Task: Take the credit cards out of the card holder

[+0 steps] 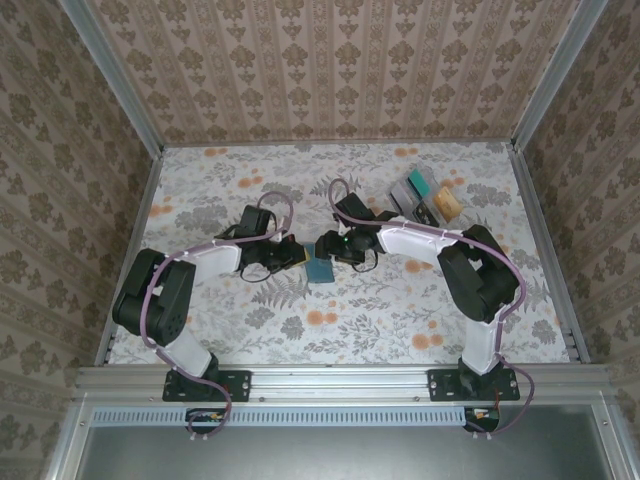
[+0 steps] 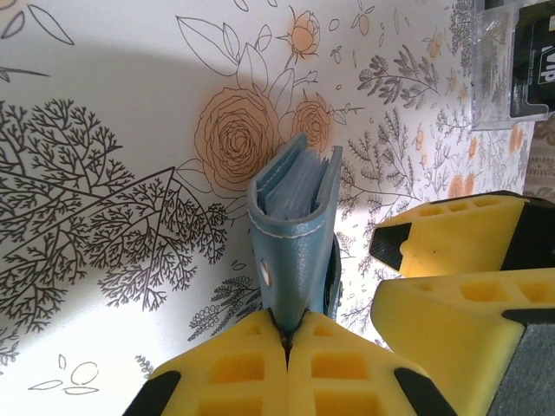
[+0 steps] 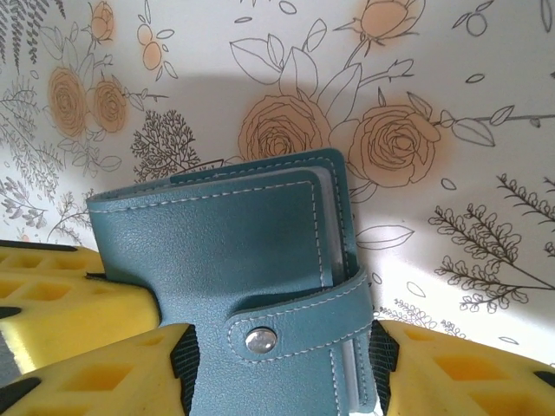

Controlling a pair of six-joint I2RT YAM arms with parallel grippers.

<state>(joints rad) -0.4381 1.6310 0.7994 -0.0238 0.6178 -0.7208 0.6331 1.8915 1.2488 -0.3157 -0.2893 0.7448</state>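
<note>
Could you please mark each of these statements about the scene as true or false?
1. The left gripper is shut on an edge of the card holder. True.
2. The card holder's snap strap is undone. False: the strap is snapped shut across the card holder's open side.
3. The card holder lies spread open and flat on the table. False: it is folded closed and held on edge.
4. Some loose cards lie toward the table's far right corner, apart from the card holder. True.
</note>
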